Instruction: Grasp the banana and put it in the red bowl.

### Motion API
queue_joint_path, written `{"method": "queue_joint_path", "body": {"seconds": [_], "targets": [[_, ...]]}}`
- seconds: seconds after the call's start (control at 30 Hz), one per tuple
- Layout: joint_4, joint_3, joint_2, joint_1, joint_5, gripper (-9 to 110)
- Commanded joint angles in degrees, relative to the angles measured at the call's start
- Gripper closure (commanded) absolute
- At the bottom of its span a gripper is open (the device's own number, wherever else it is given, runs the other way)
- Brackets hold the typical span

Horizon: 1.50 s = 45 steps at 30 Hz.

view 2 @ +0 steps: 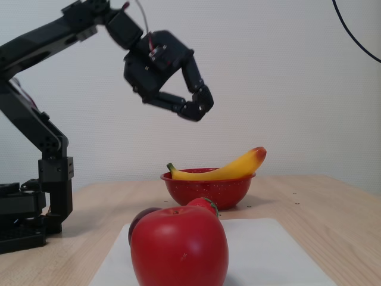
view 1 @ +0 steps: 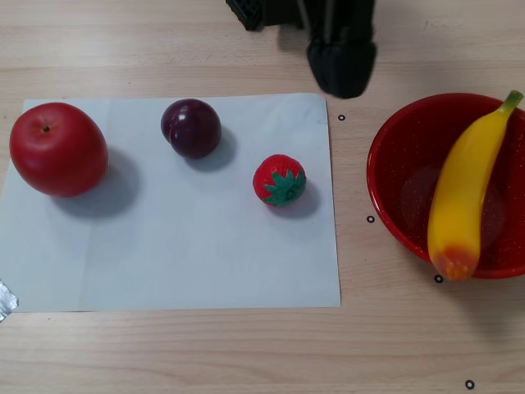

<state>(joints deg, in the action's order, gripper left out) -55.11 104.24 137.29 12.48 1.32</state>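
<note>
I see the banana lying across the bowl at right. My gripper hangs upper left in the fixed view, fingers together, empty.

The yellow banana is lying across the red bowl, orange end overhanging the rim, near the counter's right edge.

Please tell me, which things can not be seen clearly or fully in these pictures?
- Plum: in the fixed view the apple hides nearly all of it.
- Strawberry: same view, only its top shows above the apple.
- Tool: in the other view the top edge cuts it off and it is blurred.
- Red bowl: the right edge of the other view cuts its rim.
</note>
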Motion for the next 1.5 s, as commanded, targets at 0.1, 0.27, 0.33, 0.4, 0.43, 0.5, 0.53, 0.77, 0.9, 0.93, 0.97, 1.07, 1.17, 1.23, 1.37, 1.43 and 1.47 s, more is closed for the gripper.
{"method": "queue_joint_path", "body": {"seconds": [0.1, 0.27, 0.33, 0.4, 0.43, 0.5, 0.53, 0.77, 0.9, 0.93, 0.97, 1.07, 1.17, 1.23, 1.37, 1.43, 1.47], "targets": [[16.4, 11.6, 13.8, -2.7, -1.3, 101], [34.5, 29.7, 23.3, -4.4, -3.0, 101], [39.0, 34.5, 25.7, -5.0, -3.9, 101], [41.8, 38.6, 28.1, -5.4, -4.9, 101], [42.9, 40.7, 29.5, -5.5, -5.4, 101], [44.9, 45.5, 33.0, -5.8, -6.4, 101], [45.4, 47.9, 34.9, -5.9, -6.7, 101], [50.7, 62.1, 44.0, -6.8, -11.3, 101], [52.4, 71.3, 48.8, -6.2, -8.1, 101], [52.2, 73.6, 50.0, -6.0, -6.9, 101], [48.6, 73.5, 50.4, -5.9, -7.5, 101], [42.3, 73.5, 50.4, -5.4, -8.8, 101], [36.0, 73.6, 50.4, -4.7, -8.5, 101], [31.5, 73.6, 50.4, -4.7, -7.6, 101], [23.1, 73.6, 50.4, -5.3, -6.3, 101], [20.3, 73.6, 50.4, -5.5, -6.1, 101], [18.8, 73.6, 50.4, -5.6, -5.6, 101]]}}
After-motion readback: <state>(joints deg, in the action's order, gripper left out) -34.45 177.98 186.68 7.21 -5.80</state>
